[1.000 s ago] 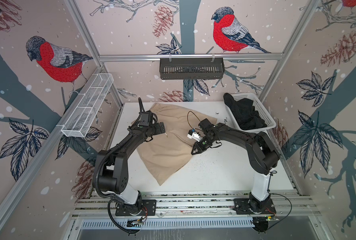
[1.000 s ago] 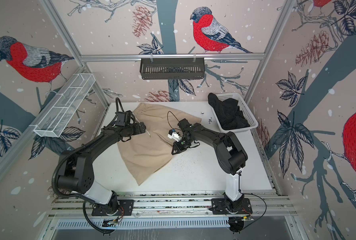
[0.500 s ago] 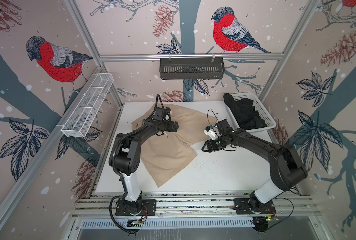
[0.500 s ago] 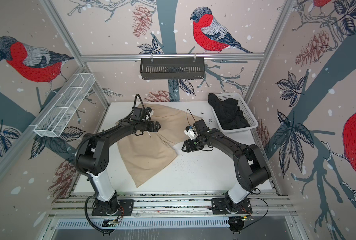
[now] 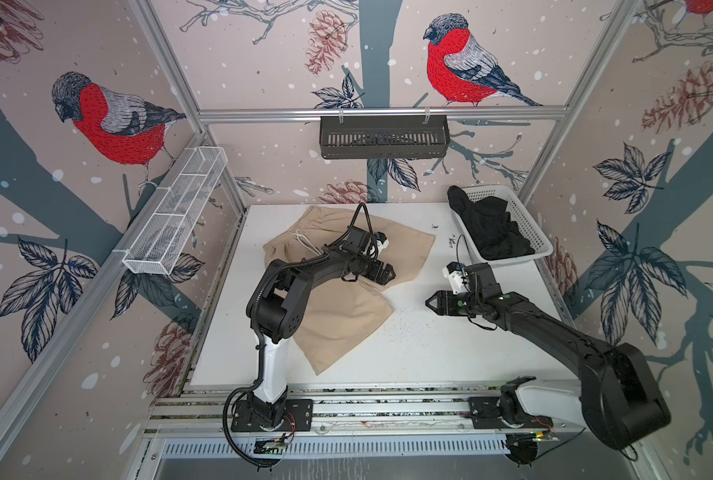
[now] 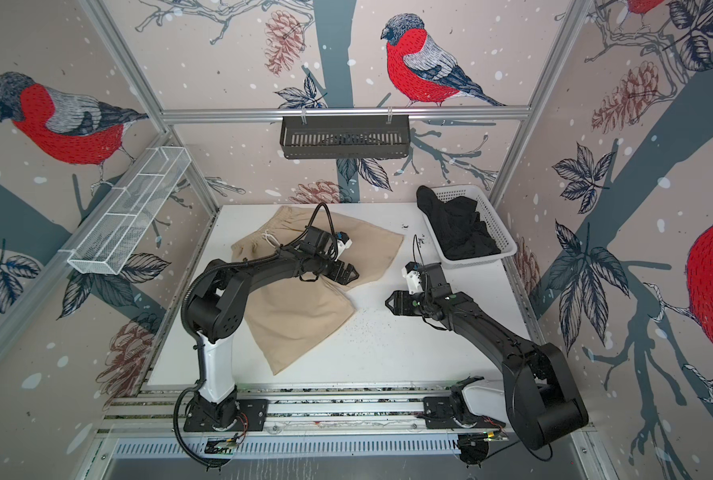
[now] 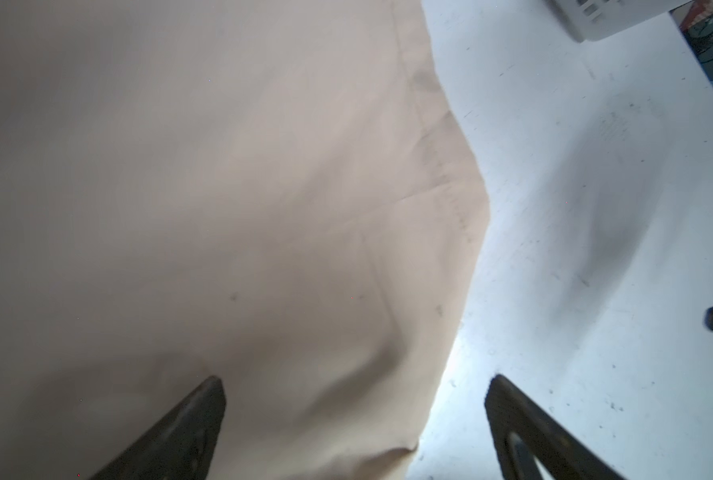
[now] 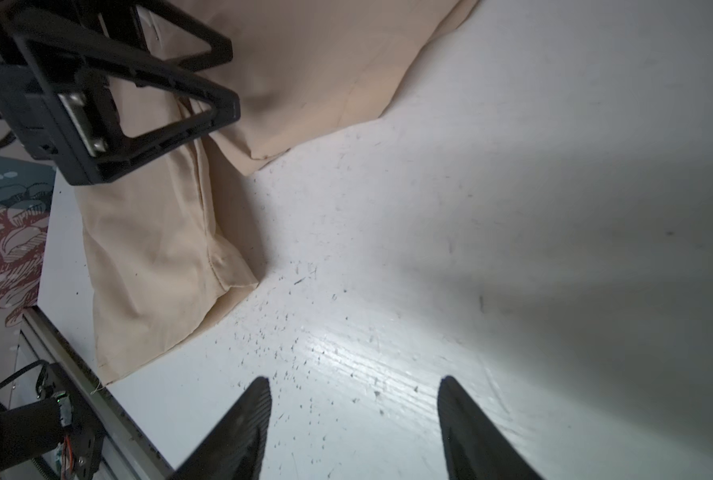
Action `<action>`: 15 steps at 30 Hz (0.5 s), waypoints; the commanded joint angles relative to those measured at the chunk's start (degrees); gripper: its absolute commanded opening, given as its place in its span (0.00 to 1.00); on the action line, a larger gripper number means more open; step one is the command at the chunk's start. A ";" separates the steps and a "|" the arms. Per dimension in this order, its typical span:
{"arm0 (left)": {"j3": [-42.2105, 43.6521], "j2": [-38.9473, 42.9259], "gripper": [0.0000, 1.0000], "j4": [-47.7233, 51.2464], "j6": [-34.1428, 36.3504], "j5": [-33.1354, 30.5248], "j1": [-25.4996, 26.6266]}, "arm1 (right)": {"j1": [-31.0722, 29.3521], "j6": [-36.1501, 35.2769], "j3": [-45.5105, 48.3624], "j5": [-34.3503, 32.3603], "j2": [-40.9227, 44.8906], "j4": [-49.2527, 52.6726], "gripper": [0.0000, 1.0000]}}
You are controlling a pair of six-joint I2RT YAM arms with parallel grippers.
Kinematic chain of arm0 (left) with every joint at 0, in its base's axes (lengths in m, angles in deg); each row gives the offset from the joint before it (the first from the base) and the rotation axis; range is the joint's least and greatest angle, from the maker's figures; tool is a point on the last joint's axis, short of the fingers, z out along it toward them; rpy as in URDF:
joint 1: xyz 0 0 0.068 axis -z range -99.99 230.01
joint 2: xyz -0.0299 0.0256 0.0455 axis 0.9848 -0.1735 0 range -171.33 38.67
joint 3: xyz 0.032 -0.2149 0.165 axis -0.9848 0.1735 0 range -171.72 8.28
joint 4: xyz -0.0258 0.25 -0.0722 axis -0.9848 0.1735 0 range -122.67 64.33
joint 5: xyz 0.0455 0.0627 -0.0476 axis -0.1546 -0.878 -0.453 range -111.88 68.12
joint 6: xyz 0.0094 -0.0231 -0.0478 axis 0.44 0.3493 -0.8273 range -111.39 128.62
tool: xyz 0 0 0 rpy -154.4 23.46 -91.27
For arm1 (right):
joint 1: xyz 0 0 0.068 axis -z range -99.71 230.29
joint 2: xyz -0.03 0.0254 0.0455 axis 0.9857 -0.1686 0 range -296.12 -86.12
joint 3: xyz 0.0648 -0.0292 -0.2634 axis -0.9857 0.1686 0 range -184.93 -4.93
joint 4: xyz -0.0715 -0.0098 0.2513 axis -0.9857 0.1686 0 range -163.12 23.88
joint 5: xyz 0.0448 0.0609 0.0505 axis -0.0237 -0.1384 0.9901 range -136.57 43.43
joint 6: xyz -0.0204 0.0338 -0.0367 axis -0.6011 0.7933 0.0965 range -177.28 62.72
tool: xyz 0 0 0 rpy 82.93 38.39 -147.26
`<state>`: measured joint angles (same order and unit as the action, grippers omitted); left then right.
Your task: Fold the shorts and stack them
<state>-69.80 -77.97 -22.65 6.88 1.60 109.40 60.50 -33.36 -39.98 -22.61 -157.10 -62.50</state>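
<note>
Room: bird-and-pinecone wallpaper on three sides, and a white tabletop [image 5: 450,357], scuffed and speckled with dark lint. Both arms rise from the rail at its near edge.
Near leg: the beige shorts [image 5: 346,324] lie flat on the left half, with one leg pointing to the near left. Its hem corner rests free on the tabletop, where a second ago the right gripper stood right at that edge.
Right side: the right gripper [image 5: 429,302] has let go and backed off to the right. It hangs over bare tabletop, apart from the cloth, jaws parted and empty.
Middle: the left gripper [image 5: 389,274] was over the left of the pair a second ago and has swung across to where the two legs meet. Its jaws are spread wide with nothing between them; one finger [image 7: 196,424] is above cloth, the other above tabletop.
Far cloth: the other leg reaches toward the far right. The gathered waist and white drawstring [image 5: 304,243] lie at the far left.
Meaning: the pair appears laid out and released but not yet folded, so a first fold looks due next.
Far corner: the black shorts [image 5: 491,232] are unchanged, heaped in the white basket [image 5: 516,261] with one end over its rim. Stacking is still well off.
</note>
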 commanded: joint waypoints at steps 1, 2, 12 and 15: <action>-1.98 -0.26 0.98 -0.38 -1.76 -0.97 -0.50 | 0.04 0.87 0.45 0.91 -0.55 -10.64 0.65; -1.71 0.63 0.98 -0.81 -2.39 -1.07 -0.72 | -0.26 0.87 0.24 1.76 -3.02 -12.73 0.65; 8.33 15.13 0.98 -4.66 -9.20 -6.18 -5.77 | -0.43 0.26 -6.62 5.51 -19.71 -24.76 0.65; 12.80 17.98 0.98 -6.11 -10.19 -7.78 -6.41 | 0.40 1.66 -8.88 5.71 -24.09 -25.57 0.66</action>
<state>-59.38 -61.73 -26.28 -1.25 -3.60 103.43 60.44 -33.25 -47.54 -18.02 -179.09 -84.38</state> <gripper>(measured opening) 0.979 0.657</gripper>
